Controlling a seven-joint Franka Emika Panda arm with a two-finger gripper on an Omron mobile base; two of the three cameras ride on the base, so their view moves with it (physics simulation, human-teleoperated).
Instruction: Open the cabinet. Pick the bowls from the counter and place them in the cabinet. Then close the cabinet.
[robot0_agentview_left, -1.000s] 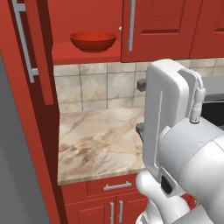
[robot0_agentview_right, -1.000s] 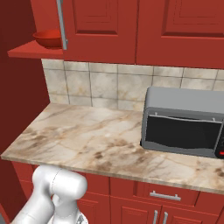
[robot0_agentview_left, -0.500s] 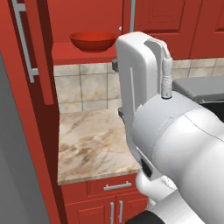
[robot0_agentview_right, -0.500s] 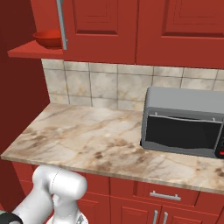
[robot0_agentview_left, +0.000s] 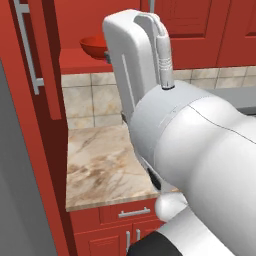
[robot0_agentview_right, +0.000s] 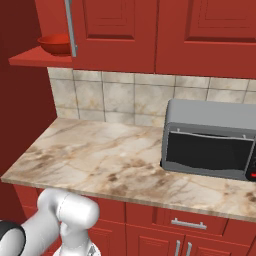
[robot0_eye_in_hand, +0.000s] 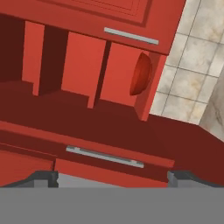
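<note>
The cabinet (robot0_agentview_right: 120, 35) stands with its left door (robot0_agentview_left: 42, 60) swung open, baring the red inner shelf (robot0_agentview_right: 35, 57). A glossy red bowl (robot0_agentview_right: 55, 43) sits on that shelf, also visible as the red bowl (robot0_agentview_left: 95, 46) and, upright, the bowl (robot0_eye_in_hand: 141, 74). My gripper (robot0_eye_in_hand: 113, 177) is open, nothing between its fingertips (robot0_eye_in_hand: 43, 178), and it hangs back from the shelf, facing the cabinet's inside. The open door's bar handle (robot0_eye_in_hand: 105, 156) lies just ahead of the fingers. The marble counter (robot0_agentview_right: 110, 160) shows no bowl on its visible part.
A grey microwave (robot0_agentview_right: 210, 142) stands on the counter's right side. My own white arm (robot0_agentview_left: 180, 150) blocks much of the left base view. Red base cabinets with a drawer (robot0_agentview_right: 187, 225) run under the counter. A tiled backsplash (robot0_agentview_right: 120, 97) backs it.
My arm has swung left and closer to the left base camera, covering more of that view. The red bowl on the shelf and the open door have not moved.
</note>
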